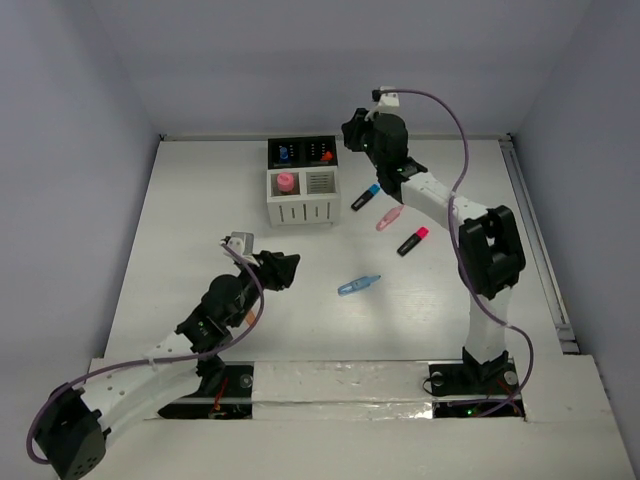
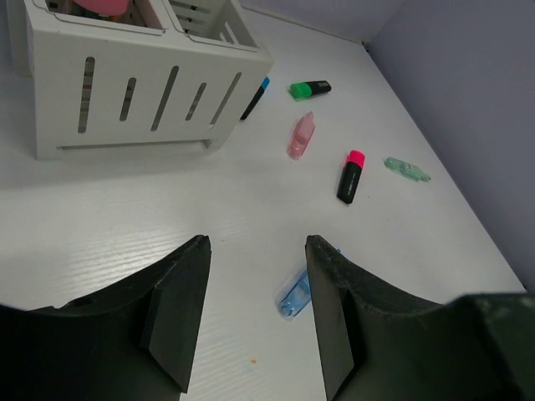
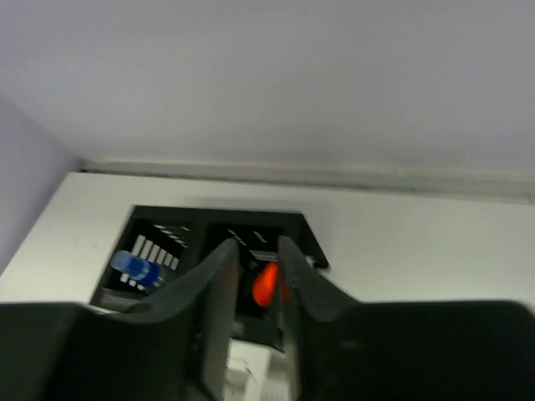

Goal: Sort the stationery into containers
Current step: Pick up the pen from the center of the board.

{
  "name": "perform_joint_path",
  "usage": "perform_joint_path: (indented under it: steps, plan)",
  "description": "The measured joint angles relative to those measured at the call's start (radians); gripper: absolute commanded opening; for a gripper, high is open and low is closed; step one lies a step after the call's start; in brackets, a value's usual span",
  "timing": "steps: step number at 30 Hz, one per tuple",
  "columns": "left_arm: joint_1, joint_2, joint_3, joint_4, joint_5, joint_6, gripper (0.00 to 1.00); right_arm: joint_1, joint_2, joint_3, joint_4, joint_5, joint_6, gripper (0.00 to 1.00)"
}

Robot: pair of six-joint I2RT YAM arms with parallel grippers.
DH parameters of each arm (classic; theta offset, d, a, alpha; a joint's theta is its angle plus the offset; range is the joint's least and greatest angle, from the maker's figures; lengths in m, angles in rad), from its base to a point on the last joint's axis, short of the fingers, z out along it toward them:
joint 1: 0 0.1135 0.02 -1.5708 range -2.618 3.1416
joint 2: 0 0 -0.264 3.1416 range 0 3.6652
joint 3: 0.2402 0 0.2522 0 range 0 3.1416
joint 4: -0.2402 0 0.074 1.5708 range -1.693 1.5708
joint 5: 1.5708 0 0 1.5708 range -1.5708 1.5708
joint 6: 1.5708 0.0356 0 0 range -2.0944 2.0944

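Containers [image 1: 300, 212] hold pink item [image 1: 285, 182], blue item [image 3: 134, 267] and orange item [image 3: 265, 284], each separately.

- Wide bare table [image 1: 190, 230] left of the containers [image 1: 300, 182]: free passage there.
- Blue pen [image 2: 294, 292] lies well below the left gripper [image 2: 257, 242], clear of its fingers.
- Right gripper [image 3: 255, 249] hangs just right of the black cups, leaving entry from above free.
- Pink pen [image 1: 388, 219] and pink-capped highlighter [image 1: 413, 241] clutter the right side.

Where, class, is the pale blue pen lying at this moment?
In the top view the pale blue pen lies alone on the table, right of the left hand and nearer the front than the pink-capped highlighter.
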Motion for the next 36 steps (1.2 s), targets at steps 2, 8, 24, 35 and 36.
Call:
perform_joint_path:
  steps: [2, 8, 24, 35, 36]
  plan:
    - [0.0, -0.018, 0.0, -0.002, 0.001, 0.0, 0.46, -0.02, -0.019, 0.002, -0.093, 0.034, 0.031, 0.66]
    - [0.0, -0.052, 0.0, -0.008, 0.005, 0.0, 0.47, -0.08, 0.06, 0.004, -0.37, 0.062, 0.092, 0.86]
    - [0.0, -0.081, 0.0, -0.034, 0.017, -0.001, 0.47, -0.097, 0.239, 0.087, -0.617, 0.056, 0.182, 0.6]
    - [0.0, -0.085, 0.0, -0.043, 0.015, -0.001, 0.47, -0.097, 0.294, 0.177, -0.661, 0.024, 0.179, 0.47]
    - [0.0, -0.085, 0.0, -0.043, 0.015, -0.001, 0.47, -0.097, 0.298, 0.183, -0.664, 0.024, 0.174, 0.47]
